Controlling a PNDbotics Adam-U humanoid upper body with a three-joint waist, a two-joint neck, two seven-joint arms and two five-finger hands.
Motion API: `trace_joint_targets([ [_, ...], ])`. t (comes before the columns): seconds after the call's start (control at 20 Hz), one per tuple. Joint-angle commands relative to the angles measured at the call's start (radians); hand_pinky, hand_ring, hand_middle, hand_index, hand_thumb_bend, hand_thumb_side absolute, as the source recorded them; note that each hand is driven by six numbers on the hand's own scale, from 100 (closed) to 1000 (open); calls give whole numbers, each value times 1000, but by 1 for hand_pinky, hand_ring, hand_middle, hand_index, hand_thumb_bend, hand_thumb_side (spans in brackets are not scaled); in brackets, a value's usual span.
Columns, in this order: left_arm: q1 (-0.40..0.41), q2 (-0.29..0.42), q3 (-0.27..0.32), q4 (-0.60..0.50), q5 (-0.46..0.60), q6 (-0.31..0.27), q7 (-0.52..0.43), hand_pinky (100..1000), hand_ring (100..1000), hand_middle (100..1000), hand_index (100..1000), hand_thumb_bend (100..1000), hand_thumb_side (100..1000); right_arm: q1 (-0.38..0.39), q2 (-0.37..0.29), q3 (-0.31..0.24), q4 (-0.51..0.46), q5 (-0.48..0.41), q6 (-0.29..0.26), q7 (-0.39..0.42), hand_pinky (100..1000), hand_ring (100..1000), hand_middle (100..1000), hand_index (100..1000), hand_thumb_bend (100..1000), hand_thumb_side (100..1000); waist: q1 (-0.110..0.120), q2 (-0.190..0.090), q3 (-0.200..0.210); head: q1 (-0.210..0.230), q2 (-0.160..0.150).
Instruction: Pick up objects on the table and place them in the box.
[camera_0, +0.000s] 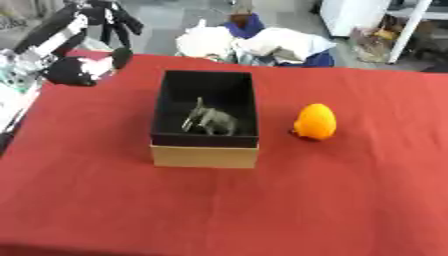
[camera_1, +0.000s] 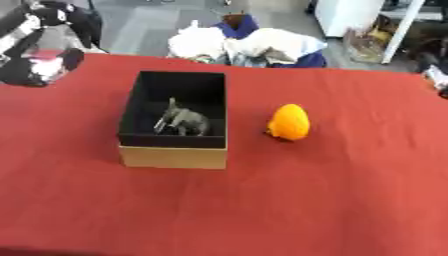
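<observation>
- Left hand (camera_0: 83, 69): located at the upper left of the view, over the far left corner of the table and well apart from the box. It appears as a black and white mass at the end of a black and silver arm (camera_0: 52, 32) that enters from the upper left corner. The finger position cannot be made out, so whether the hand is open or closed cannot be told. Nothing can be seen in its hold.
- Right hand: only a small dark and pale shape appears at the right edge of the right eye view; it cannot be identified as the hand.
- Box (camera_0: 204, 156): stands on the table, left of centre. Open top, black inner walls, tan cardboard outer face toward the camera.
- Grey elephant figure (camera_0: 210, 120): stands upright inside the box, on its floor, nearer the front wall.
- Orange egg-shaped object (camera_0: 315, 121): rests on the table to the right of the box, near it but not touching. A small dark part shows at its lower left edge.
- Table (camera_0: 224, 210): covered by a red cloth across the full work area.
- Beyond the far edge: a heap of white and blue fabric (camera_0: 262, 45).
</observation>
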Motion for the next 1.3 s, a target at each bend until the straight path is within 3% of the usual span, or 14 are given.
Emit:
trace_joint_targets([
  [0.05,31,25,51,-97,77,58,-3,678,528,623,783,198,744,-60,4,13,95,119,-200,171,800,749,774,878,100,475,-1,-19,16,-17,1],
  [0.2,84,8,78,-154,99,86,-12,683,529,627,786,158,796,-87,38,13,158,257,-203,150,806,767,795,886,100,566,-3,-19,43,-27,0],
  [0.55,176,-15,125,-213,96,115,-19,686,530,630,790,139,832,-113,110,-1,219,600,-203,43,809,793,829,895,100,607,-1,-21,71,-49,2],
  [0.75,197,-23,133,-221,92,120,-23,687,530,631,790,142,834,-115,138,-6,227,770,-203,-49,806,804,848,900,200,628,-2,-24,80,-54,3],
  [1.15,212,-32,137,-219,86,124,-35,686,529,633,793,145,840,-109,163,0,261,1036,-203,-202,802,814,859,895,281,708,-5,-27,87,-55,4],
  [1.3,216,-34,137,-218,84,124,-38,686,528,632,793,146,841,-105,166,1,272,1109,-203,-252,796,811,846,884,305,693,-6,-28,88,-55,4],
])
